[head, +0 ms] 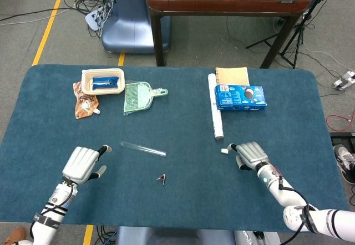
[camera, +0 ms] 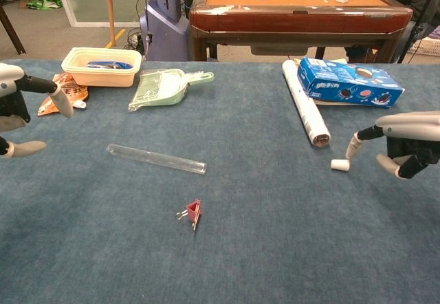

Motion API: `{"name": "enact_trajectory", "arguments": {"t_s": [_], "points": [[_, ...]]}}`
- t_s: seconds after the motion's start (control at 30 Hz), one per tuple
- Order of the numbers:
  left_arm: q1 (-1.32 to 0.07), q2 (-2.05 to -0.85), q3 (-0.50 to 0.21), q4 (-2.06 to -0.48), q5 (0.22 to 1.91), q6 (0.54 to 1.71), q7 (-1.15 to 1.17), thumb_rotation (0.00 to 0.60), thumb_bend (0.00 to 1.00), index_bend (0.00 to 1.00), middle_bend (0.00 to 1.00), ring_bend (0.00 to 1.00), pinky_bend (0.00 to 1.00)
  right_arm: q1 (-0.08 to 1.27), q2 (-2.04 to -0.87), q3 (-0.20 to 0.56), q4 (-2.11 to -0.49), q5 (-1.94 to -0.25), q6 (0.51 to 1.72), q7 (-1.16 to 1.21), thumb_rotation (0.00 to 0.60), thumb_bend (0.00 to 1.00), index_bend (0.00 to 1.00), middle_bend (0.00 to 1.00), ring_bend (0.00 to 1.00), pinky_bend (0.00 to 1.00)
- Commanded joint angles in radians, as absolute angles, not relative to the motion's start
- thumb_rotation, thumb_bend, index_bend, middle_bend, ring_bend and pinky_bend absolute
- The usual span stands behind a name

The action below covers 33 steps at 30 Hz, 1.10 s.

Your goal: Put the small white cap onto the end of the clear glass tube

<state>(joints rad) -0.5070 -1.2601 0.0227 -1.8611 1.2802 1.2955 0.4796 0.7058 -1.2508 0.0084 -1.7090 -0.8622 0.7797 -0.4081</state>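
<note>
The clear glass tube (head: 143, 148) (camera: 157, 159) lies flat on the blue table, left of centre. The small white cap (head: 224, 151) (camera: 339, 165) lies on its side to the right, just below the end of a white roll. My right hand (head: 250, 153) (camera: 405, 142) sits right beside the cap, holding nothing, with one fingertip (camera: 350, 150) at the cap's edge and the thumb off to the right of it. My left hand (head: 83, 164) (camera: 12, 104) hovers left of the tube's left end, fingers apart and empty.
A small red binder clip (head: 162, 178) (camera: 193, 212) lies in front of the tube. The white roll (head: 215, 113), a blue cookie box (head: 241, 96), a green dustpan (head: 138, 97) and a cream tray (head: 102, 82) stand further back.
</note>
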Motion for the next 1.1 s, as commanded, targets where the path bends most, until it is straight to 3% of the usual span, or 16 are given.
{"name": "enact_trajectory", "arguments": {"t_s": [0.03, 0.47, 1.1], "points": [[-0.499, -1.256, 0.020, -1.867, 1.290, 1.298, 0.480, 0.600, 0.26, 0.34, 1.00, 0.91, 0.83, 0.704, -1.249, 0.025, -1.741, -0.901, 0.816, -0.395, 0.600, 0.87, 0.26, 1.00, 1.00, 1.00], [-0.474, -1.250, 0.009, -1.878, 1.306, 1.281, 0.480, 0.600, 0.26, 0.34, 1.00, 0.91, 0.83, 0.686, -1.212, -0.026, -1.755, -0.866, 0.831, -0.410, 0.600, 0.87, 0.26, 1.00, 1.00, 1.00], [-0.451, -1.257, -0.004, -1.870, 1.303, 1.256, 0.490, 0.600, 0.26, 0.32, 1.00, 0.91, 0.83, 0.716, -1.292, -0.034, -1.659, -0.852, 0.774, -0.392, 0.600, 0.87, 0.26, 1.00, 1.00, 1.00]]}}
